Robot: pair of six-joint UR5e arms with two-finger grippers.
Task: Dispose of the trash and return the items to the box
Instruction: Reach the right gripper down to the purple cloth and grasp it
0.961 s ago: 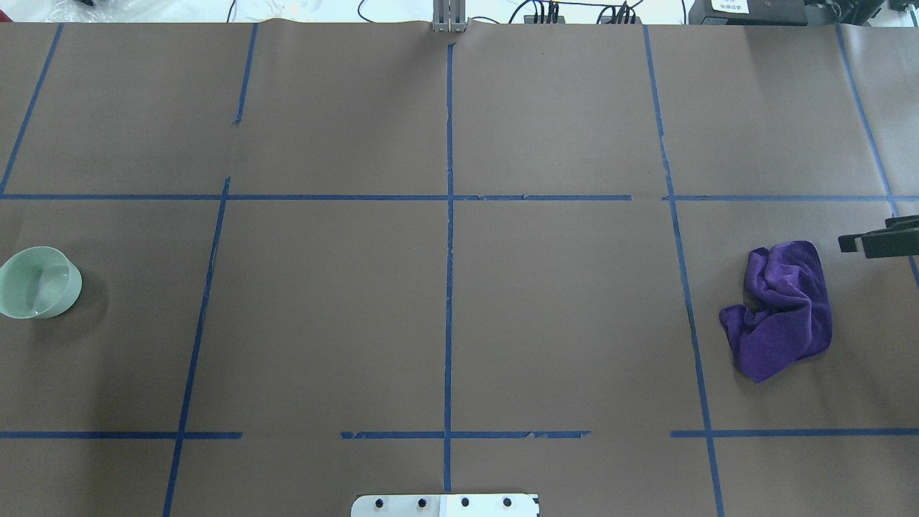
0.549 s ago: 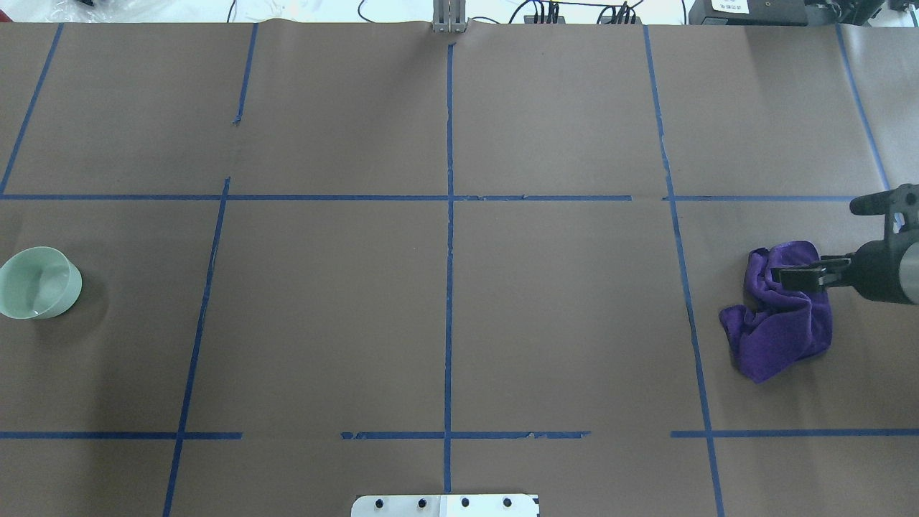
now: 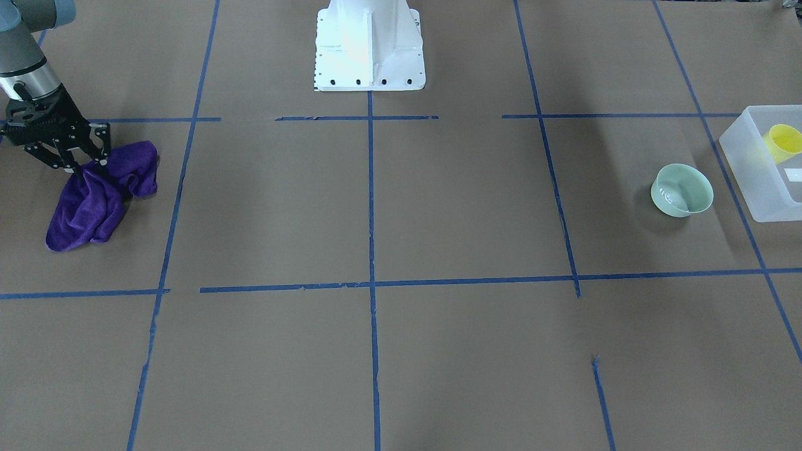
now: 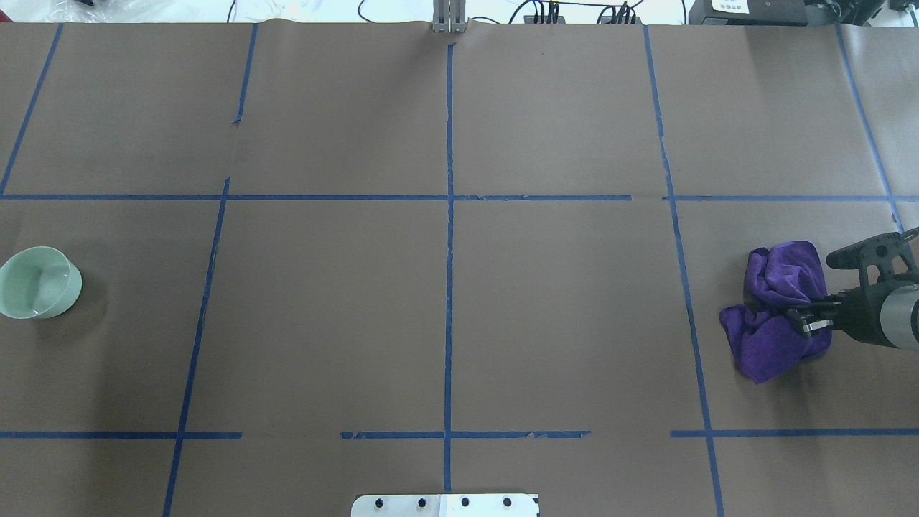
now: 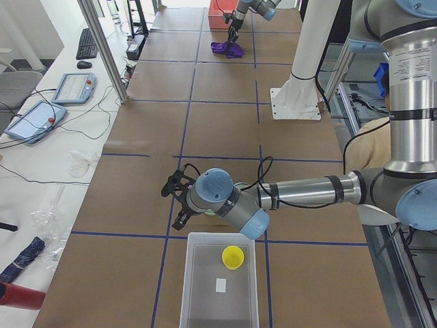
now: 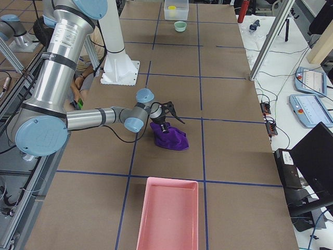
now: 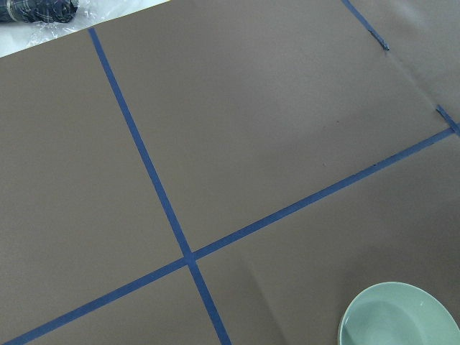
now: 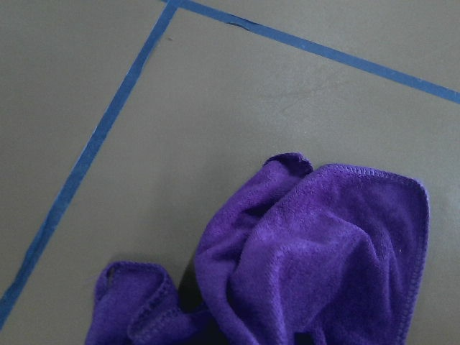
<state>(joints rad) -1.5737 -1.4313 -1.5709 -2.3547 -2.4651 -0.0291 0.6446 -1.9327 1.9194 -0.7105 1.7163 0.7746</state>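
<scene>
My right claw (image 3: 91, 164) points down with its fingers closing on the upper edge of the crumpled purple cloth (image 3: 94, 203). Its forearm lies low and nearly level over the table. A pink tray (image 6: 169, 213) sits near the cloth. At the table's other end my left claw (image 5: 171, 203) hangs above the surface on an outstretched, nearly level forearm; it is wide open. The mint-green bowl (image 3: 682, 190) stands upright close by it, in the lower right corner of its wrist camera. The bowl is just beside the frosted box (image 3: 749, 188), not touching it, and the yellow cup (image 3: 783, 143) lies inside the box.
</scene>
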